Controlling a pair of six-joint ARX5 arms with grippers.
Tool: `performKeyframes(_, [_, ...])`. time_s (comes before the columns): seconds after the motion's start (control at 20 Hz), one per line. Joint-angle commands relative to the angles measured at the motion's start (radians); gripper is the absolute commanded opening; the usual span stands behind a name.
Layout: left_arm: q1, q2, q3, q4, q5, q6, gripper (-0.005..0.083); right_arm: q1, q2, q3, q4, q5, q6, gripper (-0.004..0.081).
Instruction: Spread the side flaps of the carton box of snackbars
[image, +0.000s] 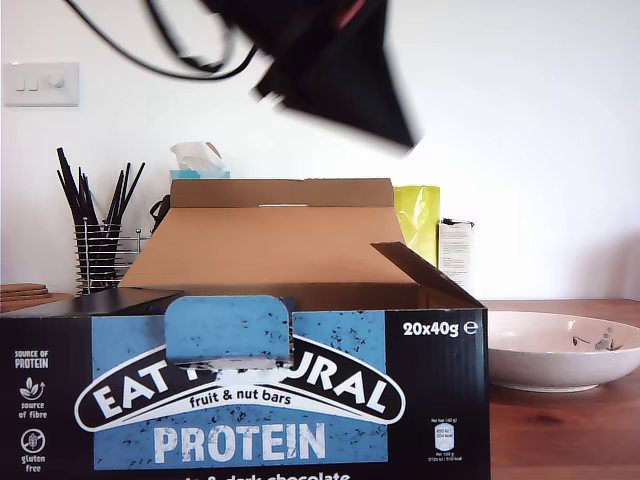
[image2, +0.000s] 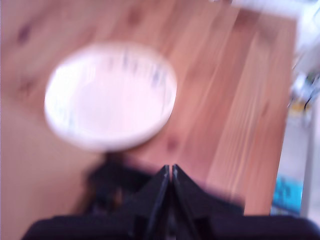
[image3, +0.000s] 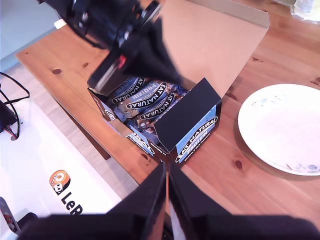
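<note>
Backdrop: plain white wall (image: 520, 120), evenly daylit; white light switch plate (image: 40, 84) at the exterior view's upper left. Furniture: knotty pine table (image: 560, 430), warm reddish-brown, boards running lengthwise. Standing at the back against the wall: wire holder of black straws (image: 98, 225), tissue box (image: 198, 160), yellow-green packet (image: 418, 218). Floor beside the table pale, partly covered by a white printed sheet (image3: 60, 165)

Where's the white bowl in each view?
Exterior view: white bowl at the right edge, beside the carton box.
First wrist view: blurred, beyond my first gripper.
Second wrist view: bowl beside the box.
Shared landmark: wooden table.
</note>
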Motion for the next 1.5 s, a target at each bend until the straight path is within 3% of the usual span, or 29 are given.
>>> performKeyframes(0.0, [0.012,0.042,-0.036,-0.063,-0.038,0.01,-0.0024,0.001,-0.003,-0.002,0.004,0.001,-0.006,-0.0013])
performKeyframes(0.3, [0.023,0.13,-0.036,-0.034,-0.03,0.01,-0.0024,0.001,-0.003,-0.002,0.002,0.0,-0.005,-0.0013])
performKeyframes(0.8, [0.008,0.177,-0.036,0.215,0.123,-0.024,-0.0024,0.001,-0.003,-0.002,-0.002,0.0,-0.005,-0.0013])
performKeyframes(1.15, [-0.011,0.286,-0.035,0.355,0.15,-0.029,-0.0024,0.001,-0.003,-0.002,-0.003,0.0,-0.002,-0.0013])
performKeyframes(1.45, [-0.031,0.324,-0.035,0.393,0.152,-0.032,-0.0024,0.001,-0.003,-0.002,-0.006,0.0,0.006,-0.0013])
